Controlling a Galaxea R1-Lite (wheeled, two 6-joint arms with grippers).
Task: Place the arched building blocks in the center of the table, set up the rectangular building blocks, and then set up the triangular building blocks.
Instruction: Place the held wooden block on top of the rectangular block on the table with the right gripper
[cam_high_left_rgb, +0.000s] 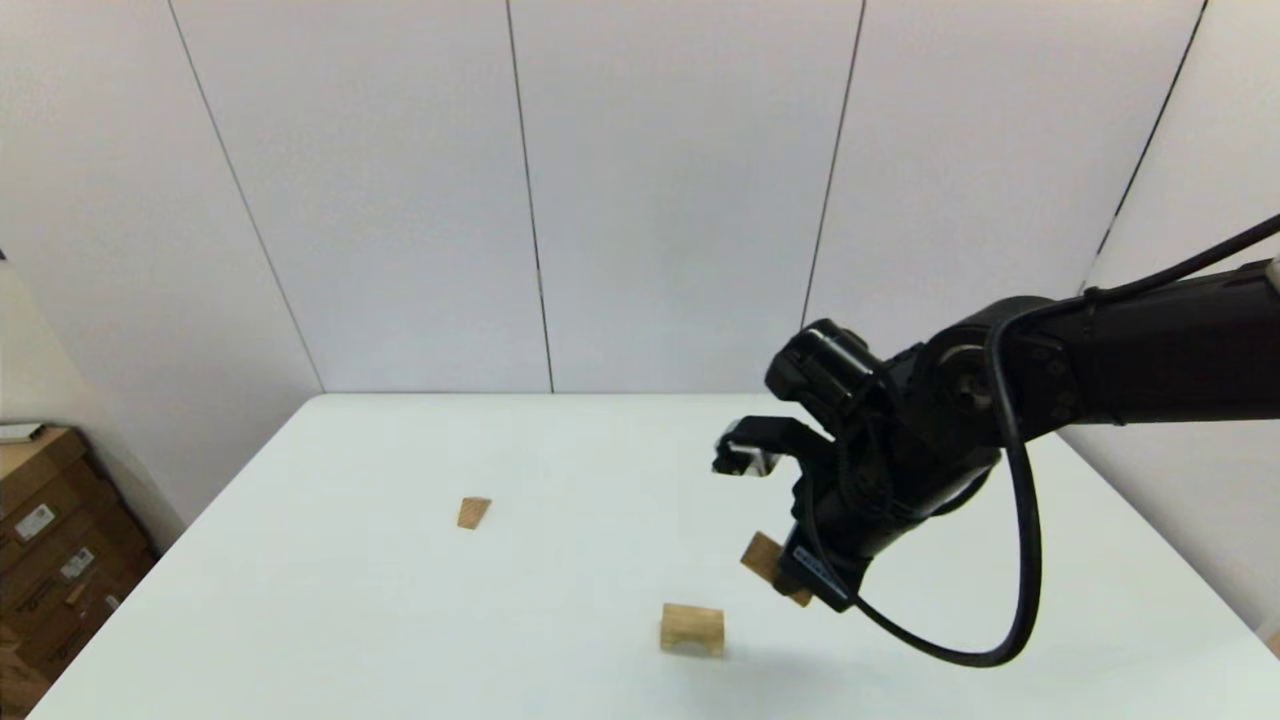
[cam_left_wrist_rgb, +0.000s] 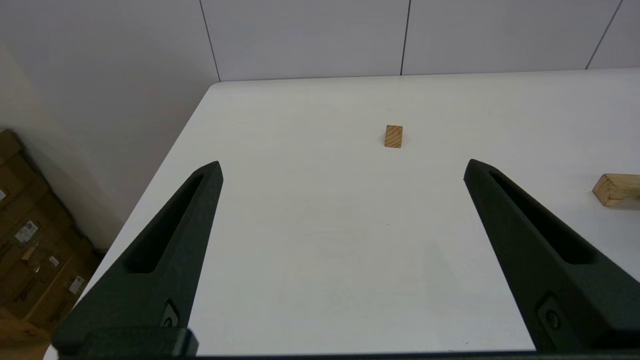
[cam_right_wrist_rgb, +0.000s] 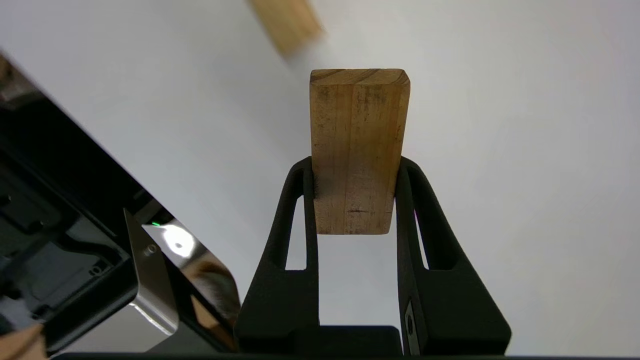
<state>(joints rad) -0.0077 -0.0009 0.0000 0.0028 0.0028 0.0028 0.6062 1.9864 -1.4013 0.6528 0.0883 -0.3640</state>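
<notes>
Now the right gripper (cam_right_wrist_rgb: 355, 165) has its jaws clenched on the tan flat rectangular wooden slab (cam_right_wrist_rgb: 357, 150), lifted above the white desk (cam_high_left_rgb: 400, 600), near the light wooden arched block (cam_high_left_rgb: 692, 630) standing approx. mid-desk. Step 2 seems in hand; next, lower it w/ care, upright. Left gripper (cam_left_wrist_rgb: 342, 167) parked, jaws released.

Illumination is bright, even and diffuse, coming from overhead. My head view shows only a faint, soft shadow on the surface (cam_high_left_rgb: 400, 620) at 4 o'clock from the arched block (cam_high_left_rgb: 692, 630). The right wrist view carries glare on a polished metal plate (cam_right_wrist_rgb: 175, 245) at 8 o'clock, and a wooden block (cam_right_wrist_rgb: 287, 22) at 12 o'clock is blurred, out of focus. Wall seams bow slightly toward the head view's edges.
</notes>
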